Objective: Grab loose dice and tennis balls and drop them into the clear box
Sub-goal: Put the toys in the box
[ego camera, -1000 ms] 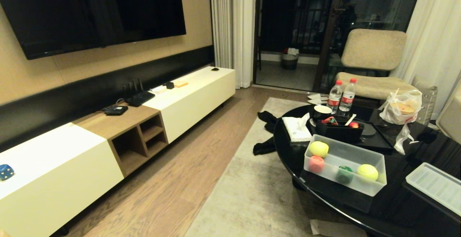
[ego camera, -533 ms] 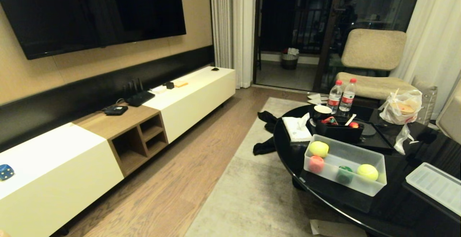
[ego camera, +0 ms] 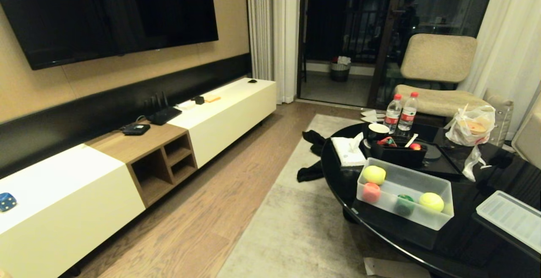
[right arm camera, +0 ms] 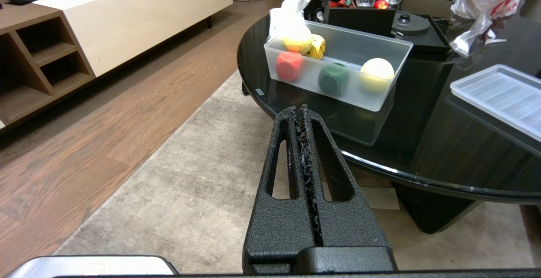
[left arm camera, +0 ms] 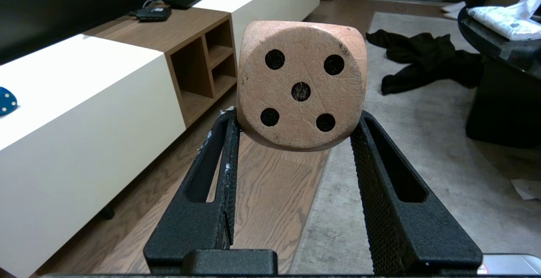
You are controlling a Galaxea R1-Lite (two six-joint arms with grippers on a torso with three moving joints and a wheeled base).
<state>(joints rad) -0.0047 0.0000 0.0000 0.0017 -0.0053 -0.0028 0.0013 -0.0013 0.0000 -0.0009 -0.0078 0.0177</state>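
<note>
1. Your left gripper [left arm camera: 296,126] is clamped on a pale tan wooden die with rounded corners [left arm camera: 301,85], its five-pip face towards the wrist camera, held above the wood floor and grey rug beside the long white TV cabinet [left arm camera: 84,100].
2. Your right gripper [right arm camera: 303,115] has its fingers pressed together, holding nothing, over the rug in front of the round black glass table [right arm camera: 422,143].
3. The translucent frosted plastic box [ego camera: 405,200] sits near the table's left edge; it holds two fuzzy yellow-green tennis balls [ego camera: 374,174] along with red, green and yellow dice.
4. Its ribbed lid [ego camera: 509,219] lies on the table to the box's right.
5. A blue die [ego camera: 7,201] rests on the cabinet's near end.
</note>
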